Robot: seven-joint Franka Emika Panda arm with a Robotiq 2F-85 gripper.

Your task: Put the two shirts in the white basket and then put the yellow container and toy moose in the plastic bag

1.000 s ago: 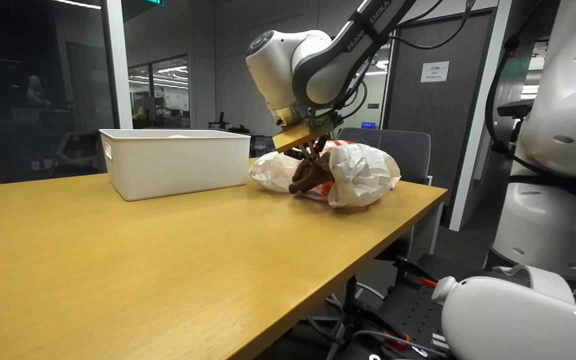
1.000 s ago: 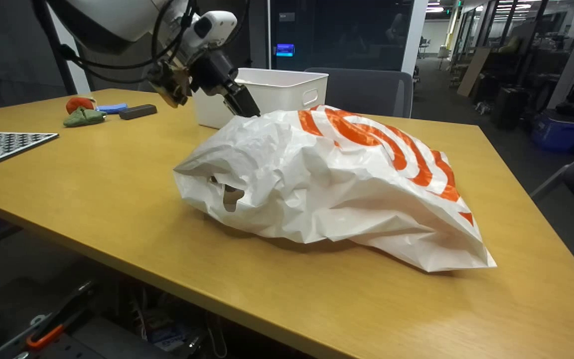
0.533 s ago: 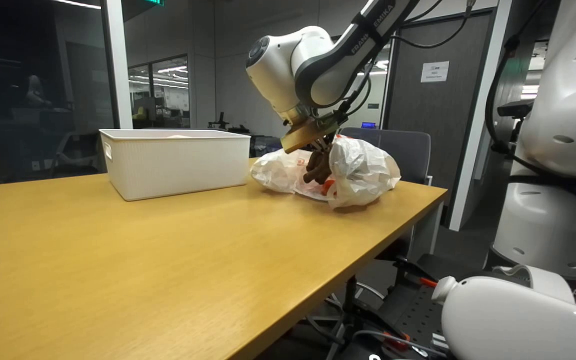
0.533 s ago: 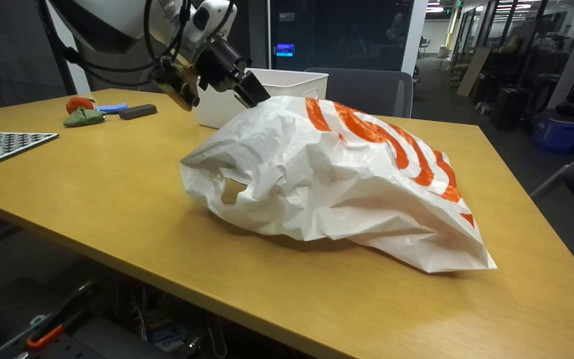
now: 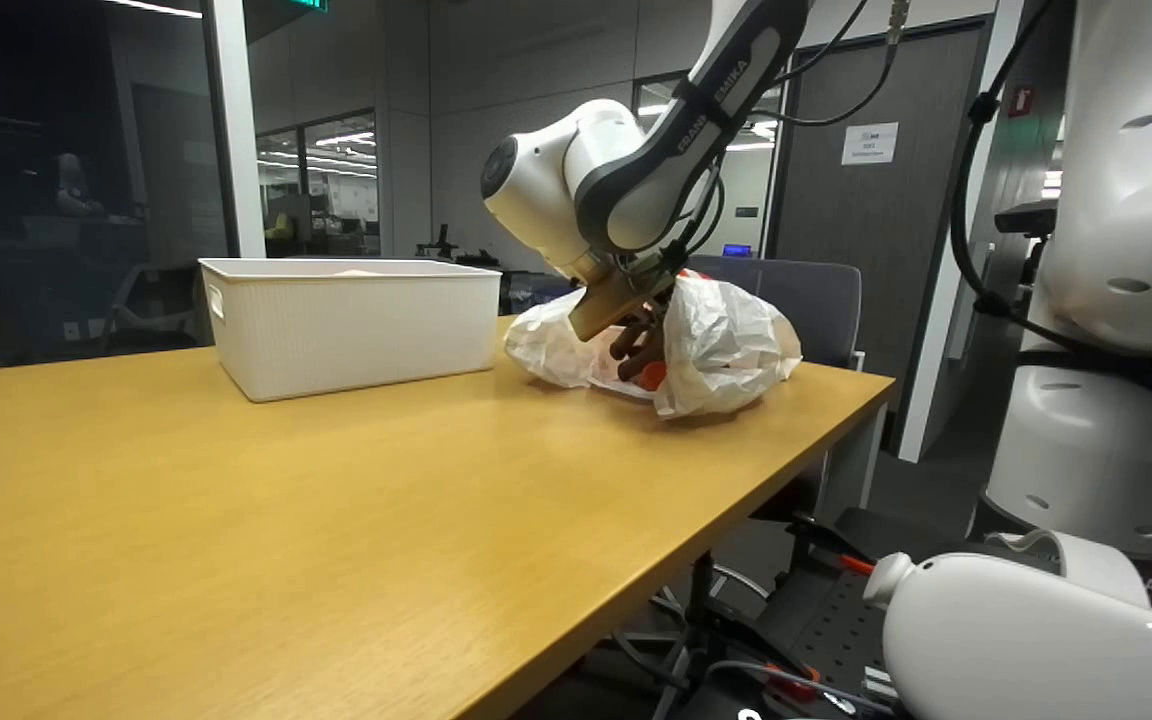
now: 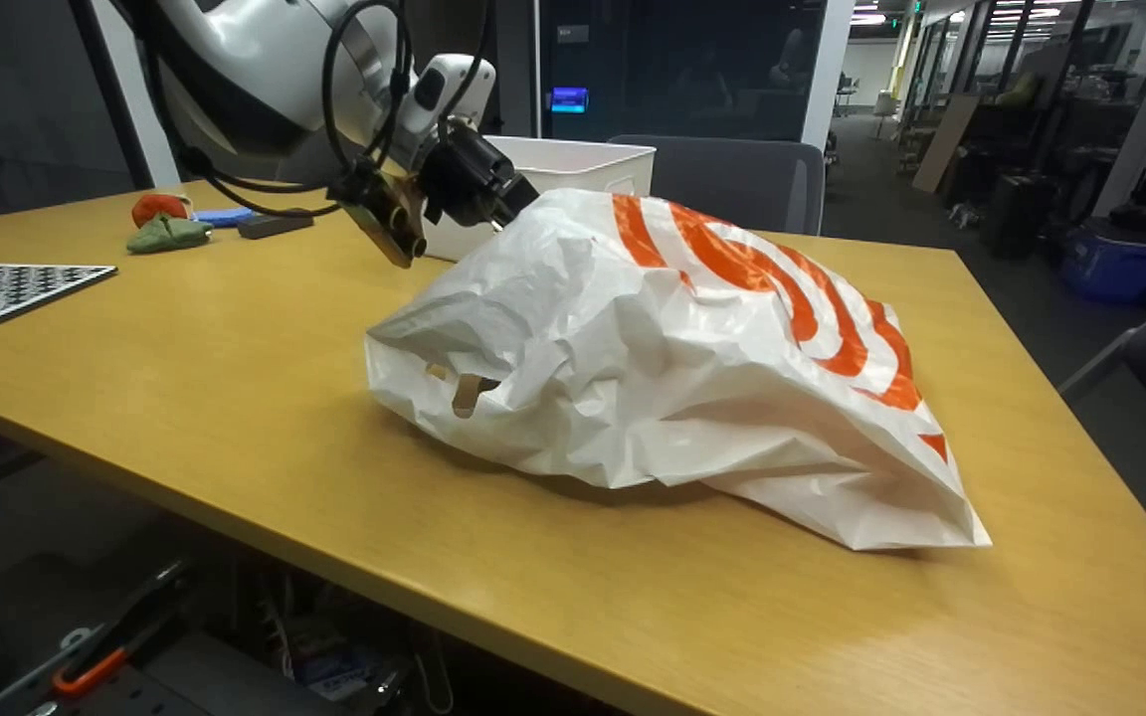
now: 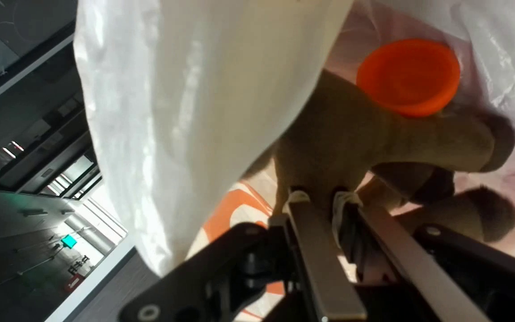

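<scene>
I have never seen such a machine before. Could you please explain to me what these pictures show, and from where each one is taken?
The machine is one robot arm; its "hand" is a two-fingered gripper. The wide pictures are taken from outside the robot, from two places; the close, tilted one is taken from its wrist.

On the table you see a white basket and a white plastic bag with orange print; in an exterior view also a patterned board and some small coloured things.

The wrist view looks into the bag's mouth, where a brown toy moose and a round orange item lie. The gripper's tips stand slightly apart at the moose; whether they hold it, I cannot tell.
</scene>
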